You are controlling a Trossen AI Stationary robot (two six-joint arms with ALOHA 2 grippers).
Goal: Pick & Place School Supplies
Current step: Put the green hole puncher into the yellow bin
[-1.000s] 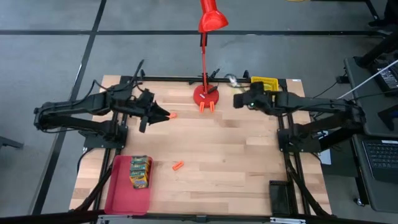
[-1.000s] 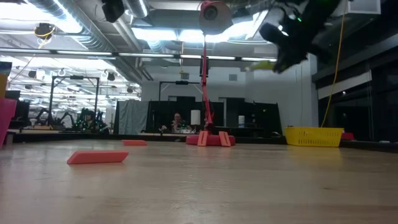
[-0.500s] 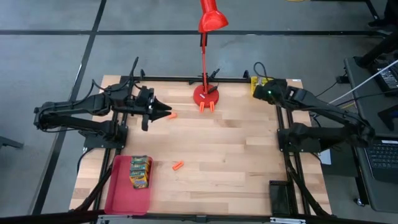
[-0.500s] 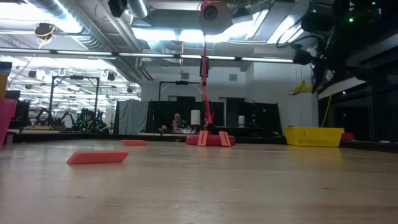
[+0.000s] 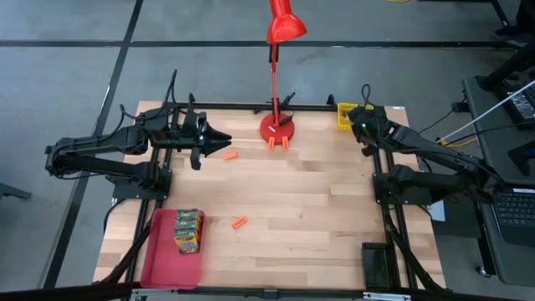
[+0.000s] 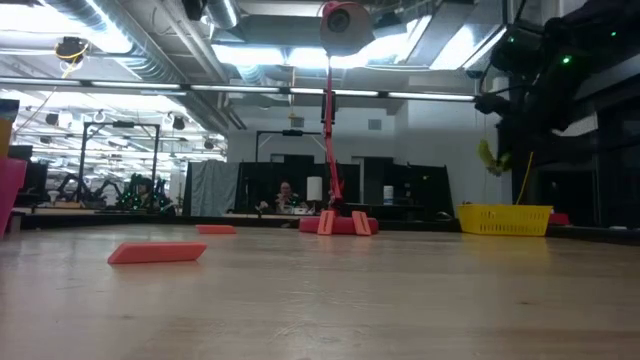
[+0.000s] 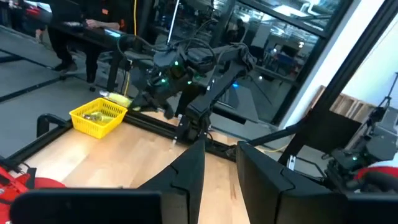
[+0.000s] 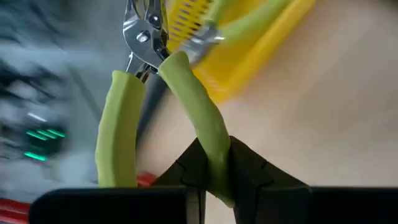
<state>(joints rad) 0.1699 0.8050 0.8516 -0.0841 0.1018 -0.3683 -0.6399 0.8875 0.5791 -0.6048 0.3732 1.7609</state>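
The right gripper [image 8: 214,168] hangs above the yellow basket [image 5: 350,112] at the surface's far right corner, jaws clamped on one green handle of the pliers [image 8: 155,93]. Next, it likely lowers and releases. The left gripper [image 5: 219,144] waits, jaws slightly parted.

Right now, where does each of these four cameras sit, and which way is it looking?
High: above, looking straight down on the table, both arms, red lamp.
Low: table height, looking level across to the lamp and yellow basket.
Left wrist: past the left gripper toward the basket.
Right wrist: on the right gripper, pinching green-handled pliers.
Shared: the basket.
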